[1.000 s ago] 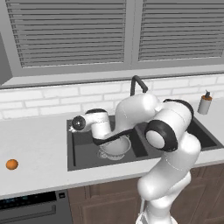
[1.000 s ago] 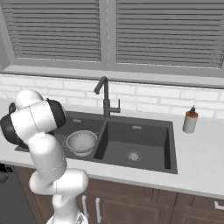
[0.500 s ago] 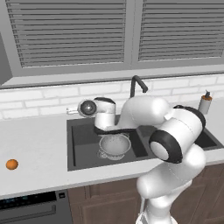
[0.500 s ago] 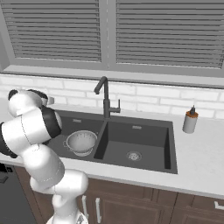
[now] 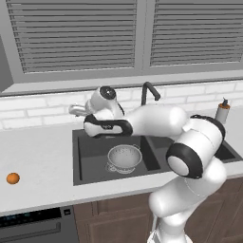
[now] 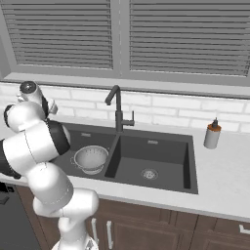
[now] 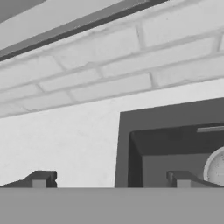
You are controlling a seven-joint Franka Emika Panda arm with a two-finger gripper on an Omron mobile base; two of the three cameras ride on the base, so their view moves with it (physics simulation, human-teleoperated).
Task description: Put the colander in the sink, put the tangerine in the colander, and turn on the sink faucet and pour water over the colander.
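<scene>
Colander (image 5: 125, 157) upright in the sink's (image 5: 90, 163) left basin.
Left base view alone shows the tangerine (image 5: 13, 178) on the table (image 5: 38, 161); end effector (image 7: 109, 181) spread, empty.

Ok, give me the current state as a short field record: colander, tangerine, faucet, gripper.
colander: sitting in the left basin of the sink, empty
tangerine: on the counter, well left of the sink, not yet in the colander
sink faucet: behind the divider between the basins, no water seen
gripper: open, empty, above the sink's back-left corner, facing the brick wall
soap bottle: on the counter right of the sink
</scene>
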